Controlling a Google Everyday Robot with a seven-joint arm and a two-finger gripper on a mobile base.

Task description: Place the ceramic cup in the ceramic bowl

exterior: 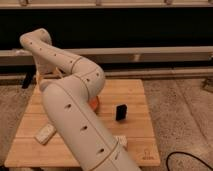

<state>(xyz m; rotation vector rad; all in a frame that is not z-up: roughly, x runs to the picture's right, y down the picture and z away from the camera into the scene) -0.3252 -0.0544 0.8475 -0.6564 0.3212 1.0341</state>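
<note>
My white arm [75,95] rises from the bottom centre and bends back to the table's far left corner. The gripper [41,80] is at its end there, well above the wooden table [135,95]. The white ceramic cup shows only a bit of its rim at the far left; the rest is hidden behind the arm. Of the orange ceramic bowl [95,104] only a thin sliver of rim shows, at the right edge of the arm near the table's middle.
A small black upright object [121,112] stands right of the bowl. A pale oblong object [45,134] lies near the front left. Another pale item [121,141] peeks out beside the arm near the front edge. A dark cable [187,160] lies on the floor at the right.
</note>
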